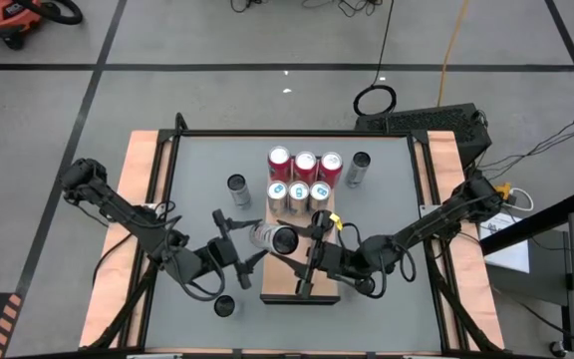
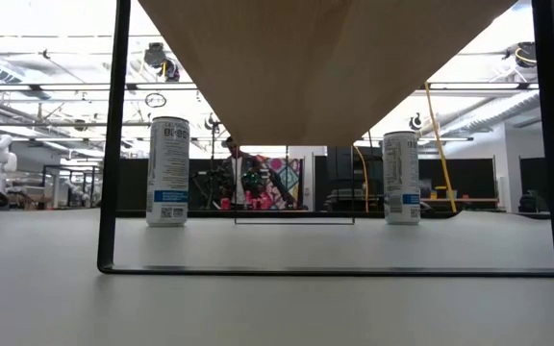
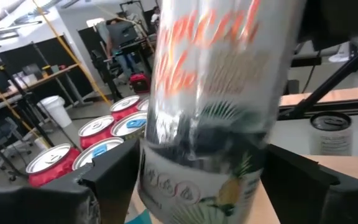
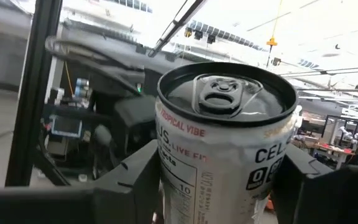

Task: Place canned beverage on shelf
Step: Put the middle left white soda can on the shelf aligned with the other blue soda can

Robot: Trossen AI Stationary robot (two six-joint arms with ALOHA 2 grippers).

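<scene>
A silver-white can (image 1: 270,236) with orange lettering hangs tilted over the near half of the wood-grain shelf (image 1: 277,286), between my two grippers. My right gripper (image 4: 219,180) reaches in from the table's right (image 1: 297,245) and is shut on the can near its top end. My left gripper (image 3: 201,180) comes level from the left (image 1: 247,240). It is open, with a finger close on either side of the can's lower body. Three red cans (image 1: 304,164) and three white cans (image 1: 298,192) stand upright on the shelf's far half. My right gripper pinches the can's upper body (image 4: 166,168), just below the rim, between its two fingers, one on each side wall. The fingers come from the table's right, slanting a little upward. The can is lifted clear of the shelf and tilted, with its pull-tab end (image 4: 224,92) toward my right wrist.
Loose cans stand on the grey tabletop: one left of the shelf (image 1: 238,186), one right of it (image 1: 358,170), and one near the front edge (image 1: 224,306). The low view shows the shelf's underside (image 2: 315,67), its dark frame (image 2: 113,144), and two of the cans (image 2: 168,171) (image 2: 401,179).
</scene>
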